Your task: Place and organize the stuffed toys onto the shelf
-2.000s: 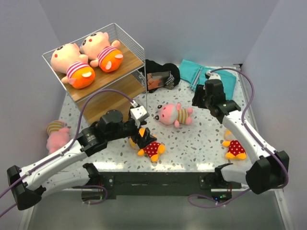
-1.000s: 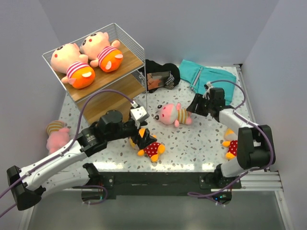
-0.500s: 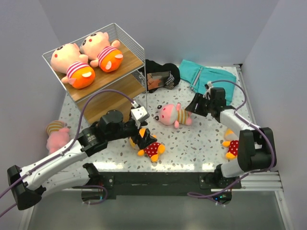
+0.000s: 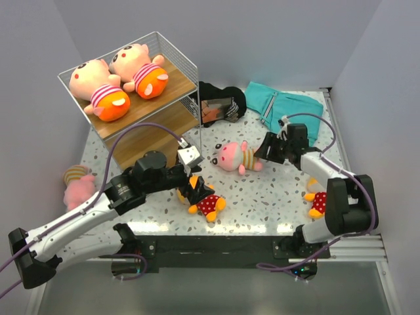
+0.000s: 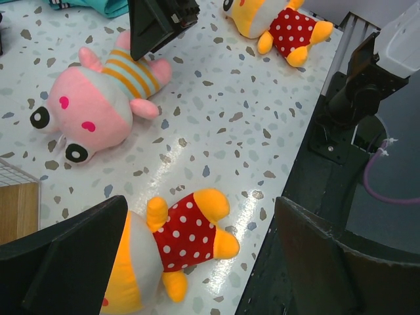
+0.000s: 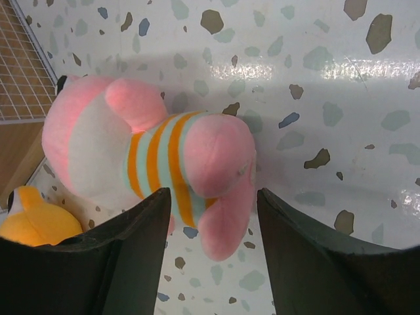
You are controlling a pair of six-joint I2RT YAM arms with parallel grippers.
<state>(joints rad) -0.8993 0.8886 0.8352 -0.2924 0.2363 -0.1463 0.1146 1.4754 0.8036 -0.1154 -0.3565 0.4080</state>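
Right pincer [image 4: 262, 151] now nearer striped pink toy [image 4: 231, 156]

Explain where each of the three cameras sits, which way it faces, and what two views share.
Top external: fixed above and behind the bases, facing down on the table and shelf; left arm and right arm show.
Left wrist: on the left arm, facing down at the polka-dot toy just below; its open jaws frame the bottom corners.
Right wrist: on the right arm, low, facing the pink striped toy; its jaws flank the toy's legs.
Shared: all three show the pink striped toy.
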